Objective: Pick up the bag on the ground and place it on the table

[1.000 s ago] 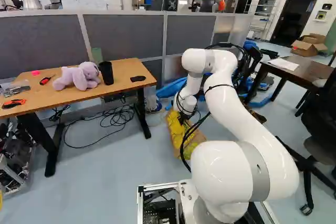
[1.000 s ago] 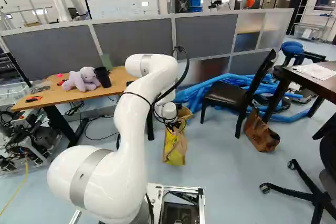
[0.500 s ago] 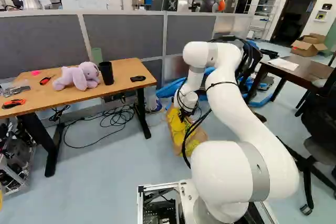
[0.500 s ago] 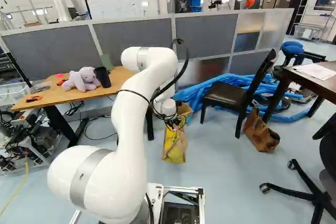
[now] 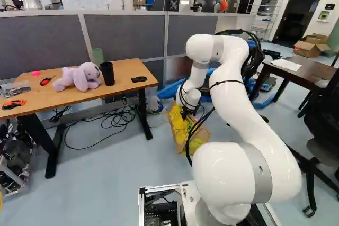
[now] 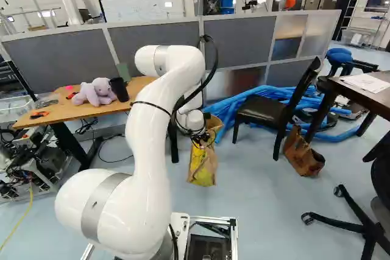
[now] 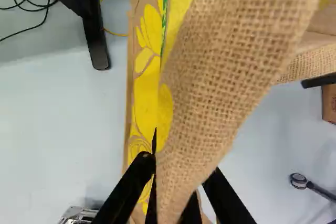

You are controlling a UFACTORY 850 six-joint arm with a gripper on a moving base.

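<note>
1. The black two-finger gripper pinches a fold of burlap, its fingers closed on the cloth from either side (the orange pads are hidden).
2. The yellow-flowered burlap bag hangs upright below the wrist, beside the wood-topped table; whether its bottom has fully cleared the floor cannot be told.
3. Over the past second the bag has risen with the gripper, a sign that the grip is taking the load and the lift is under way.
4. The white UFACTORY 850 arm has climbed too, its upper bend higher, the forearm reaching ahead and the wrist dropped toward the bag; the base has not moved.
5. On the wood-topped table sit a lavender plush toy and a black tumbler. If that is the destination, the bag needs more height and a sideways swing, lest it clip the edge.
</note>
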